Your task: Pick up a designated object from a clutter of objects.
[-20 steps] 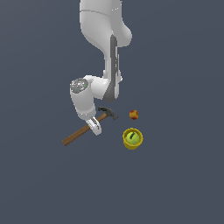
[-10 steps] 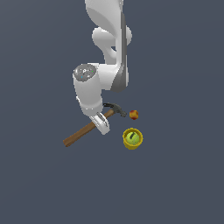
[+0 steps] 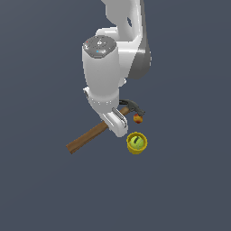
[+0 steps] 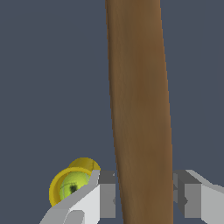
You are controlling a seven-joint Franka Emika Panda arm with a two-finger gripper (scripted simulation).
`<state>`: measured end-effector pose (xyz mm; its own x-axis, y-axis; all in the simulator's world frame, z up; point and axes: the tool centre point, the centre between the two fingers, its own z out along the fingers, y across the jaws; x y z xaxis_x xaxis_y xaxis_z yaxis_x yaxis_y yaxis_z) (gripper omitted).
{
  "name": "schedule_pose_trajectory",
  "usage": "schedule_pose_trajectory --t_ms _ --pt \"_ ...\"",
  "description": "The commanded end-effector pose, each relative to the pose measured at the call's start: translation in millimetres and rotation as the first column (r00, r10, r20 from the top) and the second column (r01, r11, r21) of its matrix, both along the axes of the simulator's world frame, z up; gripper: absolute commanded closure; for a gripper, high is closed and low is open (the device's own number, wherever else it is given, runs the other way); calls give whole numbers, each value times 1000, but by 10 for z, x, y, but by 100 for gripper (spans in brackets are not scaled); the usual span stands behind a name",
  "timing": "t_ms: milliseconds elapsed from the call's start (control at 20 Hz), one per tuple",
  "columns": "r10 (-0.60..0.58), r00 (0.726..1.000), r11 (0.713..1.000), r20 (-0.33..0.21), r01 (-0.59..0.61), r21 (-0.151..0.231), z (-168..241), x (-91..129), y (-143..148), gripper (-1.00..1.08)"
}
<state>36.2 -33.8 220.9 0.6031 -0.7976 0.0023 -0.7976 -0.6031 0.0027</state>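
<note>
Exterior view. The white arm (image 3: 108, 67) fills the upper centre of the frame and reaches down to mid-frame. Its claw (image 3: 116, 124) sits just below centre, holding the hammer (image 3: 90, 135). The hammer is held above the dark grey desk (image 3: 40, 189). Its brown wooden handle runs diagonally from lower left of centre up toward the claw, and its dark metal head shows just right of the claw, partly hidden by the arm. The small red-yellow fruit (image 3: 137, 118) appears just beside the hammer head, on its lower right. The yellow cup (image 3: 136, 143) with the green ball inside stands below the fruit, right of centre, near the claw but apart from the handle. How far apart the claw's fingers stand cannot be made out from this view.

Wrist view. The hammer handle (image 4: 138, 109) runs the full height of the frame, slightly right of centre. The claw (image 4: 144, 197) is at the bottom edge, one grey finger pad (image 4: 107, 194) on each side of the handle. The fingers are spread about as wide as the handle. They hold it between them. The yellow cup (image 4: 61, 186) with its green ball appears at lower left, partly behind the near finger.
</note>
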Motion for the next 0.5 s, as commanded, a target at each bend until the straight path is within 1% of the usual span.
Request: schedule_pose_trajectory --t_ms 0,450 --pt "-1 1000 1000 2 1 0 247 113 120 108" --pt "-1 1000 1000 2 1 1 941 461 492 108"
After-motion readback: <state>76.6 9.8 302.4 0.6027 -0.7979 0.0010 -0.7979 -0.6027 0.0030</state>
